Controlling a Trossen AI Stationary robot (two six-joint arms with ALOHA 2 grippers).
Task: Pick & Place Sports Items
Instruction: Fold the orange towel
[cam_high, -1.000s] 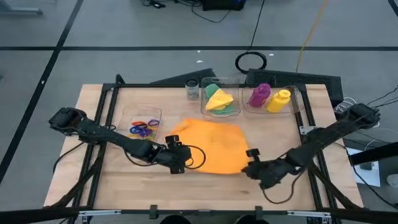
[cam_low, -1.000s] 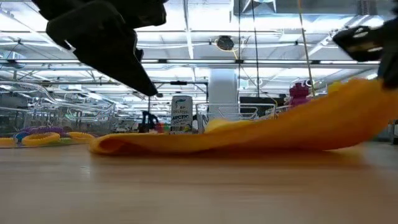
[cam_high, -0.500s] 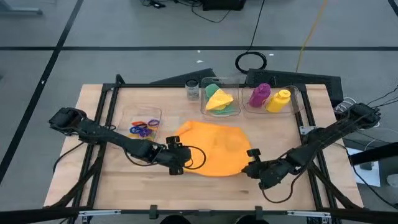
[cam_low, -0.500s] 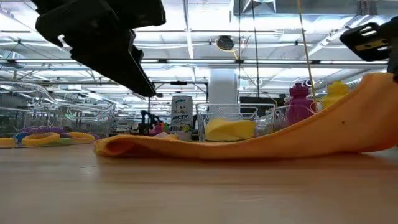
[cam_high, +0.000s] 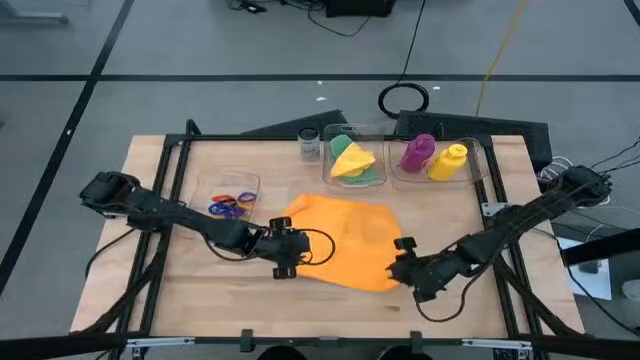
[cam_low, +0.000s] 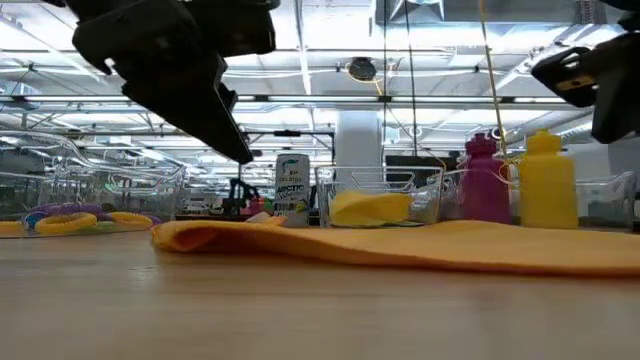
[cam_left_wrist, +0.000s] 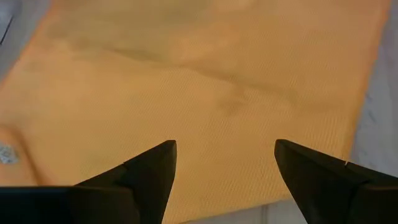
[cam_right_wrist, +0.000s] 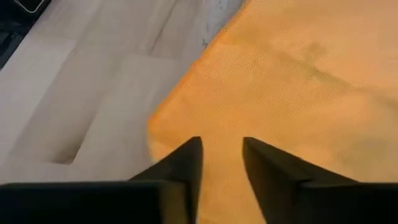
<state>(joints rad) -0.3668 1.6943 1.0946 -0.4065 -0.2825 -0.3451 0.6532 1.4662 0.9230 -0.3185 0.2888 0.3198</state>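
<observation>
An orange cloth (cam_high: 342, 240) lies spread flat in the middle of the tabletop (cam_high: 170, 300), with one folded edge bunched up at its ten o'clock corner. The left tool (cam_high: 297, 258) sits at the cloth's eight o'clock edge, its fingers (cam_left_wrist: 146, 174) spread well apart over the fabric with nothing between them. The right tool (cam_high: 396, 268) is at the cloth's four o'clock corner; its fingers (cam_right_wrist: 186, 163) are parted by only a narrow gap, right above the cloth's corner, and the cloth lies flat beneath rather than pinched between them.

Toward twelve o'clock from the cloth, a clear box (cam_high: 329, 171) holds a yellow cloth (cam_high: 352, 158) lying on a green cloth (cam_high: 364, 175). Just beside it at one o'clock, another clear box (cam_high: 476, 160) carries a purple bottle (cam_high: 417, 152) and a yellow bottle (cam_high: 448, 162), side by side. A drink can stands at eleven o'clock. Over at nine o'clock, a third clear box (cam_high: 205, 190) contains coloured elastic rings (cam_high: 231, 205) in a small heap.
</observation>
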